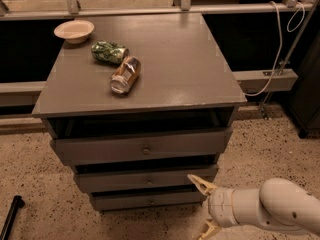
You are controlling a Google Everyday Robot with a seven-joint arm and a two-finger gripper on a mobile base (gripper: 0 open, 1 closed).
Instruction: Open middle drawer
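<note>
The grey cabinet [150, 91] has three stacked drawers. The middle drawer [110, 180] has a plain grey front with a small round knob [149, 182] at its centre; it sits below the wider top drawer [100, 149] and above the narrower bottom drawer [125, 202]. My gripper [203, 207] is open at the lower right, in front of the right ends of the middle and bottom drawers. Its upper fingertip [198, 183] lies close to the middle drawer's right end, well right of the knob. Its lower finger [208, 229] is near the floor.
On the cabinet top lie a beige bowl [74, 30], a green crushed can [110, 52] and a brown-silver can [126, 74]. A white cable [280, 49] hangs at the right. A black rod [10, 216] lies on the speckled floor at the lower left.
</note>
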